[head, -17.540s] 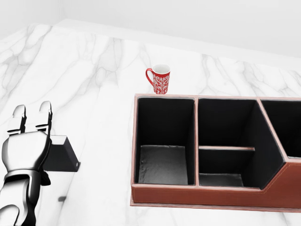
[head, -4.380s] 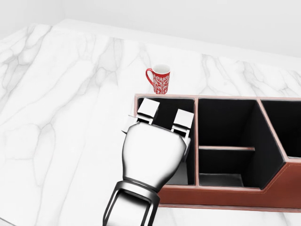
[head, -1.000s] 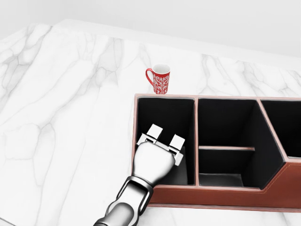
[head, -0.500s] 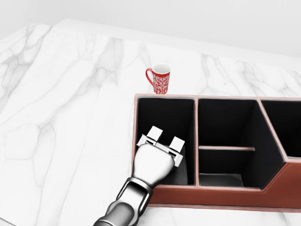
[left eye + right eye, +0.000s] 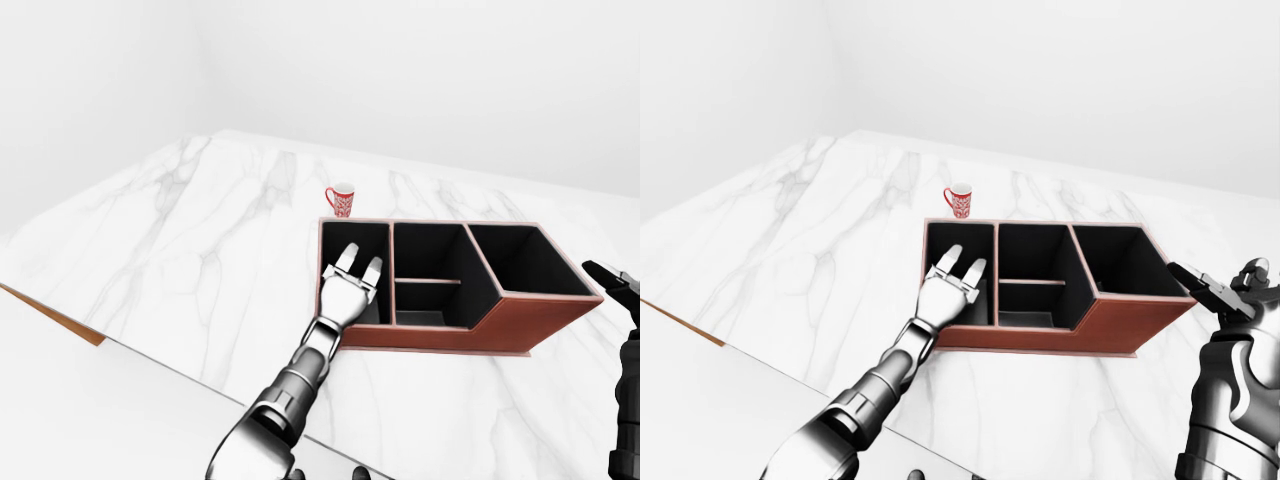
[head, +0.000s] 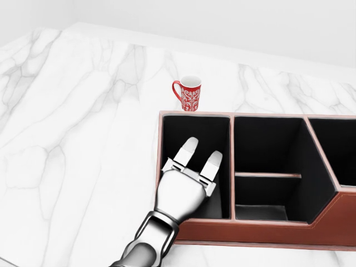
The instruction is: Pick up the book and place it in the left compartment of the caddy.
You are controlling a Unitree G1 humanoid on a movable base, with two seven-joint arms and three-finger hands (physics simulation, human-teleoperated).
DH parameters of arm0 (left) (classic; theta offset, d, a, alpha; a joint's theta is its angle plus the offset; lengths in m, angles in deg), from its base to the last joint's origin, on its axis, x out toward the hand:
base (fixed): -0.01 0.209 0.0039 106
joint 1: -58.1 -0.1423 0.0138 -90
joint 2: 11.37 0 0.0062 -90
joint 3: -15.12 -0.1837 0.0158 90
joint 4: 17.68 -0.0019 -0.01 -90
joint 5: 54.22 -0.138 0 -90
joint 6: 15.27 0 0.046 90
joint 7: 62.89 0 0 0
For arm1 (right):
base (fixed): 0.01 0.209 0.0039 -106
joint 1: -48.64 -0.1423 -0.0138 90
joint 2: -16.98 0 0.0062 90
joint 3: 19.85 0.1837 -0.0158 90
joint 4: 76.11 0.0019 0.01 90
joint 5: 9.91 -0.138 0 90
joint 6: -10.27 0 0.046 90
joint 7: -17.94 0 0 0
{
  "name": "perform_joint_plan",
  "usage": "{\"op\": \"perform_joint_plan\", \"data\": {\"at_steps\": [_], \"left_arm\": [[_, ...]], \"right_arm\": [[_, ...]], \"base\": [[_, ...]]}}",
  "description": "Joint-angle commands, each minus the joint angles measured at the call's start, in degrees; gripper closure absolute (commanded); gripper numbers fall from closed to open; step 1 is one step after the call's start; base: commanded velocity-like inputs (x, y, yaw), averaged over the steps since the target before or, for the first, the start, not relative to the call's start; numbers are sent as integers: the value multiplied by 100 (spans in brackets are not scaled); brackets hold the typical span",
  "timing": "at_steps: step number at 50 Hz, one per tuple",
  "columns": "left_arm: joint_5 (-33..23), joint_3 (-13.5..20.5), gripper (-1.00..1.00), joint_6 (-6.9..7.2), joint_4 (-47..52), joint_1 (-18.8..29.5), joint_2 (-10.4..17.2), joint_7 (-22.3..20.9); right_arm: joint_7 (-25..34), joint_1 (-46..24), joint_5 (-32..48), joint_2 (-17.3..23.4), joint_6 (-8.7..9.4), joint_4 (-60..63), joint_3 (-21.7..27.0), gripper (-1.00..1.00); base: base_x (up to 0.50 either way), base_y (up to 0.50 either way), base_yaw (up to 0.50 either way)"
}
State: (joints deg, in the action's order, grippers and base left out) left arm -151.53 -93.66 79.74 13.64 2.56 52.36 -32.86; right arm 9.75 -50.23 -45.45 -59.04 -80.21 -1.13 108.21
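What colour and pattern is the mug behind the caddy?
Red with a white ornamental pattern and white inside; the mug shows best in the head view.

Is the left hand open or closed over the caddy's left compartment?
Open: the left hand has its fingers stretched straight over the caddy, gripping nothing.

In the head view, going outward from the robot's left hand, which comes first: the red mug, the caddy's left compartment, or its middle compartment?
From the left hand:
1. Left compartment: the hand is over it.
2. Middle compartment: just right, past the divider.
3. Red mug: above the caddy's top rim.
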Motion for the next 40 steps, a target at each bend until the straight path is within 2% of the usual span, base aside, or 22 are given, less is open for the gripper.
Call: {"op": "perform_joint_plan", "data": {"at_steps": [1,2,4,6,7,9,11,13,16,22,24,31,34,40], "left_arm": [[-29,39,-100,-1,1392,-1092,331,-390],[-39,43,-100,-1,1413,-1103,332,-401],[-403,-134,-100,-1,3024,-1708,453,-1065],[-511,-117,-100,-1,3426,-1863,452,-1239],[-662,-185,-100,-1,3944,-2039,487,-1493],[-810,-198,-100,-1,4443,-2201,502,-1779],[-831,-184,-100,-1,4476,-2217,494,-1797],[-1071,-270,-100,-1,5305,-2446,522,-2188],[-1222,-267,-100,-1,5832,-2594,503,-2508],[-1277,-259,-100,-1,6051,-2666,485,-2606],[-1535,-495,-100,-1,7048,-2795,563,-3221],[-1569,-777,-100,-1,7760,-2783,788,-3699],[-1569,-981,-100,-1,8167,-2704,1005,-4000],[-1569,-1087,-100,-1,8639,-2676,1246,-4343]], "right_arm": [[-3,2,0,3,6,-2,4,-100],[-3,2,0,3,6,-2,4,-100],[-24,-18,2,14,29,4,-4,-100],[-27,-23,4,16,32,4,-6,-100],[-33,-30,4,22,39,5,-8,-100],[-32,-33,3,26,41,2,-6,-100],[-32,-33,3,27,40,2,-6,-100],[-38,-47,6,32,40,-7,-14,-100],[-32,-46,0,35,38,-13,-11,-100],[-26,-40,-1,33,31,-15,-11,-100],[-35,-60,5,40,34,-23,-23,-100],[-37,-65,4,46,36,-19,-27,-100],[-58,-84,9,51,50,-10,-38,-100],[-73,-128,14,75,65,-33,-54,-100]], "base": [[0,0,1],[0,0,1],[0,0,1],[0,0,1],[0,0,1],[0,0,1],[0,0,1],[0,0,1],[0,0,1],[0,0,1],[0,0,0],[0,0,0],[0,0,0],[0,0,0]]}}
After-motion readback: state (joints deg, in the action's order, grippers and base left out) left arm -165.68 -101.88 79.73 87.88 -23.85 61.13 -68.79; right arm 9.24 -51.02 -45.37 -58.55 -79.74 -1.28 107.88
